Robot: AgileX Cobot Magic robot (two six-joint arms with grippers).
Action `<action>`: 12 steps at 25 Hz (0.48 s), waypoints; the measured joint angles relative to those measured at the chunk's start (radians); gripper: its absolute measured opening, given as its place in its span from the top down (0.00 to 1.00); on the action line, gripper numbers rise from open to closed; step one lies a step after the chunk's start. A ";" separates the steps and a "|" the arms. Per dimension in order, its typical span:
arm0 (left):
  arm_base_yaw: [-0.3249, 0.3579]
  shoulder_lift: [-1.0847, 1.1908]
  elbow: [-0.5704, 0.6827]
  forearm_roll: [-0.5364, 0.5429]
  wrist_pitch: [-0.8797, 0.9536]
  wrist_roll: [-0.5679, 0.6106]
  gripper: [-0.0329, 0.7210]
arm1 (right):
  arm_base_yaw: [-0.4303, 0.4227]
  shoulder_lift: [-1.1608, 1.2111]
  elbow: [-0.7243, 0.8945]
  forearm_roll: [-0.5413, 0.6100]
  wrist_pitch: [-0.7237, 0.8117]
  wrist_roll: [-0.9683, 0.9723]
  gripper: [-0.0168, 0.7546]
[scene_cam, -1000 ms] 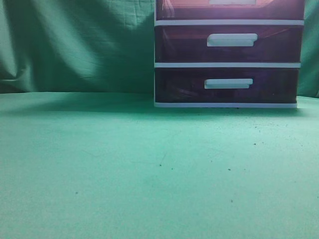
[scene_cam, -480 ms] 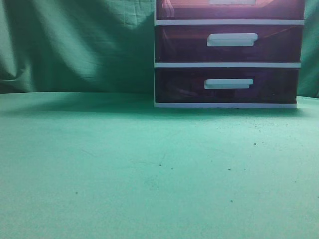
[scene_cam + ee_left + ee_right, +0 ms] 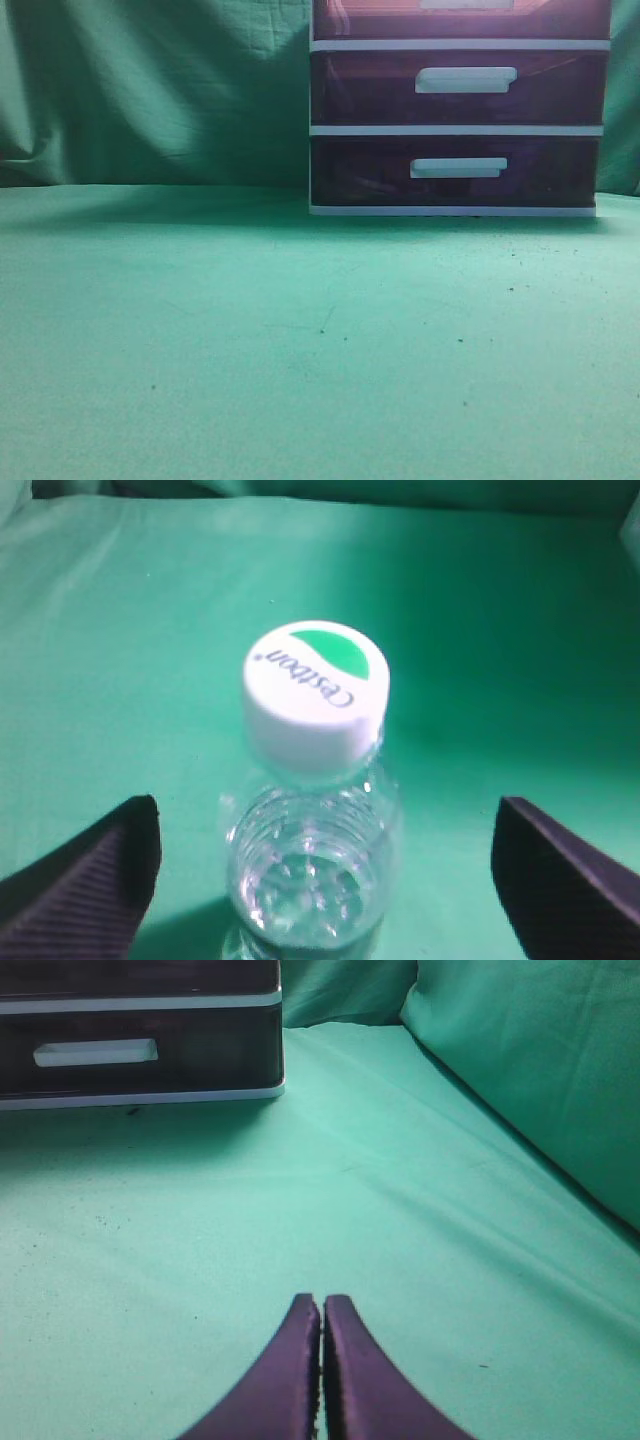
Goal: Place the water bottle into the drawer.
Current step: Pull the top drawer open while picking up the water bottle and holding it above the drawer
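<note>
A clear water bottle [image 3: 312, 860] with a white and green cap stands upright on the green cloth in the left wrist view. My left gripper [image 3: 320, 855] is open, its two dark fingers wide apart on either side of the bottle, not touching it. My right gripper [image 3: 321, 1305] is shut and empty above the cloth. The dark drawer unit [image 3: 455, 110] with white handles stands at the back right in the exterior view, all drawers closed. It also shows in the right wrist view [image 3: 140, 1040]. Neither the bottle nor any gripper shows in the exterior view.
A green cloth [image 3: 300, 330] covers the table and hangs as a backdrop [image 3: 150, 90]. In the right wrist view a raised fold of the cloth [image 3: 540, 1070] rises on the right.
</note>
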 joint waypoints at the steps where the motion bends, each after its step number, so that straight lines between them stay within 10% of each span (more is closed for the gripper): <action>1: 0.000 0.031 -0.018 0.000 -0.010 0.002 0.10 | 0.000 0.000 0.000 0.000 0.000 0.000 0.98; 12: 0.080 0.300 -0.157 -0.004 -0.052 0.002 0.10 | 0.000 0.000 0.000 0.000 0.000 0.000 0.98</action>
